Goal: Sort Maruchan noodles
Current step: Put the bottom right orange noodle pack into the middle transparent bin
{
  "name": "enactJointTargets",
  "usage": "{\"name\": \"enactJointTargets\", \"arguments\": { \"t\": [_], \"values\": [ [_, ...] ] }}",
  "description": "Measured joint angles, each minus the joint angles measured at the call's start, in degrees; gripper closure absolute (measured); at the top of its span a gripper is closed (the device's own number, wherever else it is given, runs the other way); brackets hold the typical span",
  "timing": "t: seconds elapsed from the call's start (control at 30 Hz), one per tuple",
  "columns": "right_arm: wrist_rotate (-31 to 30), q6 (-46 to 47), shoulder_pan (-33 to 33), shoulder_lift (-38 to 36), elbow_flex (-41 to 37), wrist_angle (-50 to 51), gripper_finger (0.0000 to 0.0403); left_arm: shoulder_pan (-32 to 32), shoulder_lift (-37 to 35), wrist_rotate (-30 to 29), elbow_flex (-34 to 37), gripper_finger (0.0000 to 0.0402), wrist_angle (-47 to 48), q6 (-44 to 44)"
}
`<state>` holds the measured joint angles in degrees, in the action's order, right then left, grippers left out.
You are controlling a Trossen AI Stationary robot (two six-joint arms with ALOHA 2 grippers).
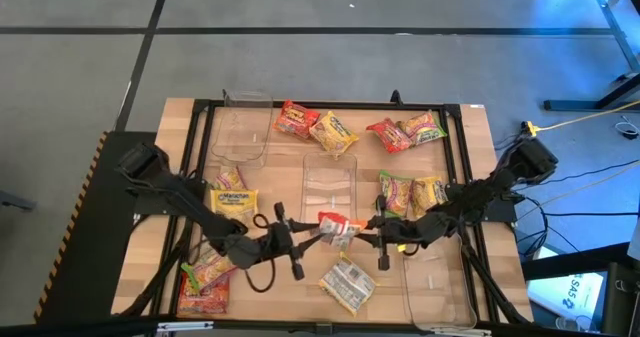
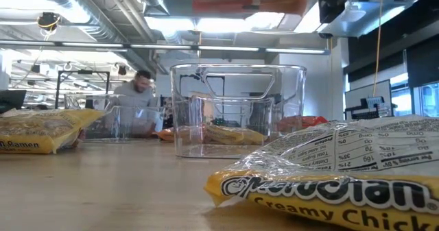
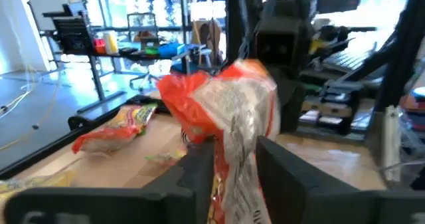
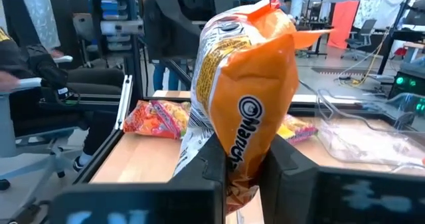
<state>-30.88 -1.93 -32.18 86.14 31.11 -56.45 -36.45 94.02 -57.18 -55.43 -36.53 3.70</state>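
I am pinching one red noodle packet (image 1: 338,226) between both sets of fingers, above the desk (image 1: 300,292) just in front of the middle clear tray (image 1: 329,185). My right fingers (image 1: 374,227) are clamping its one end (tightly), while my left fingers (image 1: 303,233) are sitting either side of the other end, whether gripping I cannot tell.

Glossy crinkly plastic packets (image 1: 338,226), clear smooth plastic trays (image 1: 329,186), matt wooden table (image 1: 300,297).

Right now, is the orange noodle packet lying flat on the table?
No, the orange noodle packet is up in the air, pinched between the right gripper fingers, with the left gripper at its other end.
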Motion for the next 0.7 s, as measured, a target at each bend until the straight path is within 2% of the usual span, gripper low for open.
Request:
{"name": "enactJointTargets", "arguments": {
  "t": [0.23,0.37,0.57,0.63,0.7],
  "values": [
    [0.1,-0.1,0.0,-3.8,0.0,4.9,0.0378,-3.6,-8.3,-0.3,0.0,0.0274,13.4,2.8],
    [3.1,-1.4,0.0,-7.2,0.0,7.6,0.0378,-5.0,-11.1,-0.6,0.0,0.0274,14.0,-1.3],
    [5.4,-5.1,0.0,-14.4,0.0,12.2,0.0373,-4.9,-11.7,-3.3,0.0,0.0273,13.5,-0.8],
    [7.4,-6.2,0.0,-17.5,0.0,14.3,0.0372,-4.2,-11.7,-1.2,0.0,0.0273,13.6,1.3],
    [9.9,-7.5,0.0,-20.7,0.0,16.0,0.0372,-3.1,-11.6,3.3,0.0,0.0273,13.5,2.2]
  ]
}}
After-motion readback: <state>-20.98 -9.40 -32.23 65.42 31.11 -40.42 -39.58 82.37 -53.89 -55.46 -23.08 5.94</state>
